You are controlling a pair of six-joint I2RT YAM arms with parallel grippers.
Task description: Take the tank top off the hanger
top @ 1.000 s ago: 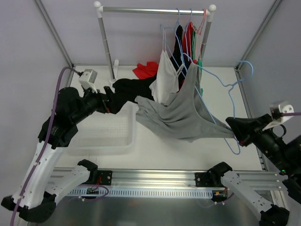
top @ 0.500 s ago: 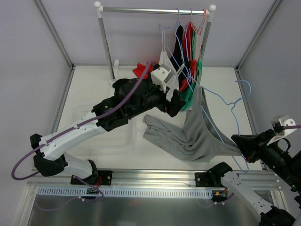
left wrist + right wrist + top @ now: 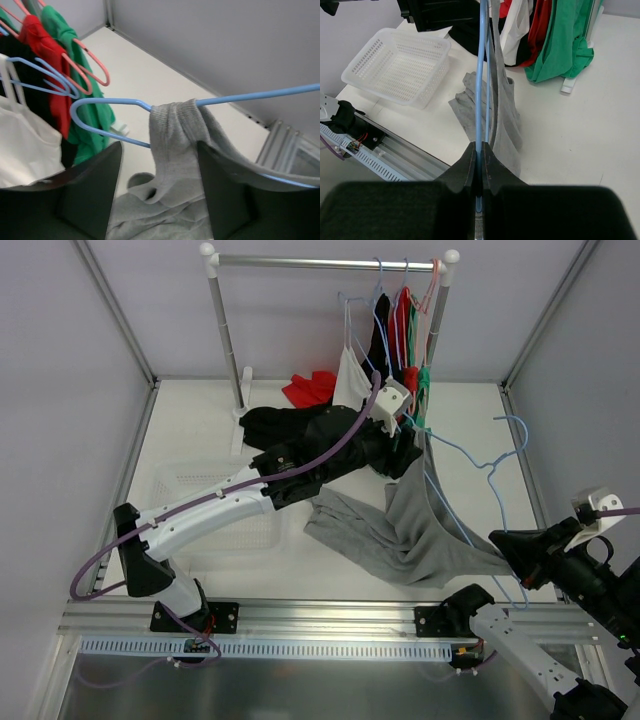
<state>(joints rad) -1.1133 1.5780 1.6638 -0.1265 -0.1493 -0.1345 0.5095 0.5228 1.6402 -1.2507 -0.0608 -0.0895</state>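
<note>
Grey tank top (image 3: 395, 535) hangs from both ends of the blue hanger (image 3: 260, 94), its body heaped on the bench toward the front right corner. Your right gripper (image 3: 480, 150) clamps the hanger wire. Your left gripper (image 3: 160, 165) sits spread wide around one strap.

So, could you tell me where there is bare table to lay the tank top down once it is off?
The table is bare at the back left, between the wall, the rack post and the black garment. The white basket is empty too. The middle is crowded with the tank top and blue hanger.
</note>
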